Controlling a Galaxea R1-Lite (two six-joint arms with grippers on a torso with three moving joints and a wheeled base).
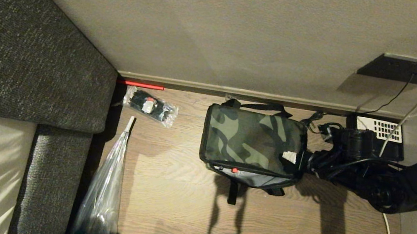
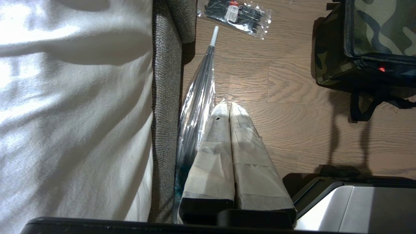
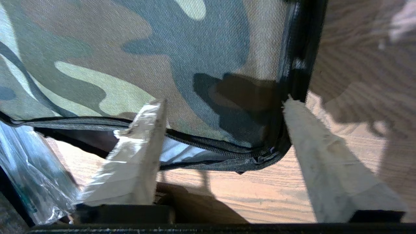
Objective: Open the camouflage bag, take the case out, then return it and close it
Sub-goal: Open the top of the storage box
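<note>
The right pincer [image 3: 224,130] stands with its jaws spread wide and empty at the right-hand corner of the camouflage bag [image 1: 253,142], one finger over the lid and the other just off the black edge trim where the zipper [image 3: 227,151] rounds the corner. The bag sits on the wooden floor [image 1: 175,203] near the wall, a boxy green, olive and black thing with black straps. It looks soft and light, so I judge it would slide or sag under a pull; the zipper pull is the sound hold.
</note>
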